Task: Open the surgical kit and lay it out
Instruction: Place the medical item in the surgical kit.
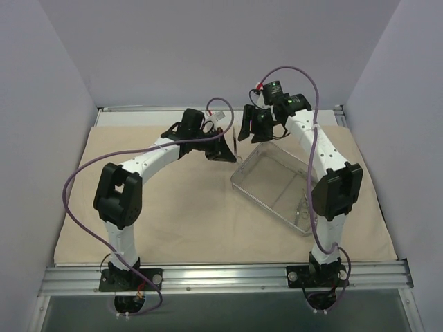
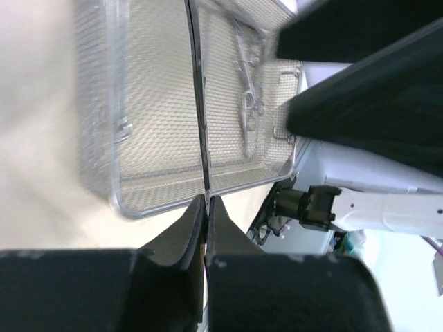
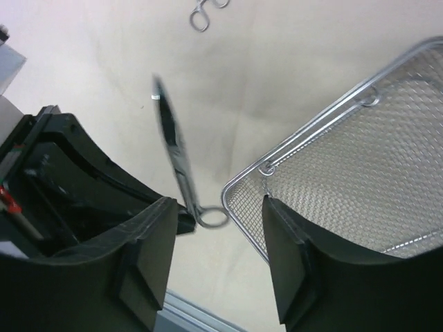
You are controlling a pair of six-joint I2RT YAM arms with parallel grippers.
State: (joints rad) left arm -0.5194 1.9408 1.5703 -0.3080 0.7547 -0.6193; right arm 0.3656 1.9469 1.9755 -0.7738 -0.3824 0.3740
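Seen from overhead, the beige cloth wrap lies opened and spread flat beneath both of my arms. The silver wire-mesh tray rests on it, right of centre and turned at an angle. The right arm's forearm crosses above its right side.

My left gripper hangs over the middle of the cloth, near the tray's far-left corner. Its jaws are pressed together on a thin steel instrument that stands crosswise to the fingers at the tips. In the left wrist view this instrument runs across the tray beyond it. I cannot tell whether it is scissors or forceps.

In the right wrist view the same instrument looks blurred. It slants above the cloth, with a ring handle at its lower end. My right gripper sits just beside the left one. Its jaws stand well apart, with that ring beyond them, and I see neither jaw touching it.

Inside the tray, a small cluster of ring-handled instruments lies on the mesh near a wall that carries a drop handle. One more loose instrument lies on the bare cloth, apart from the tray. Only its rings show, at the top edge of the right wrist view.
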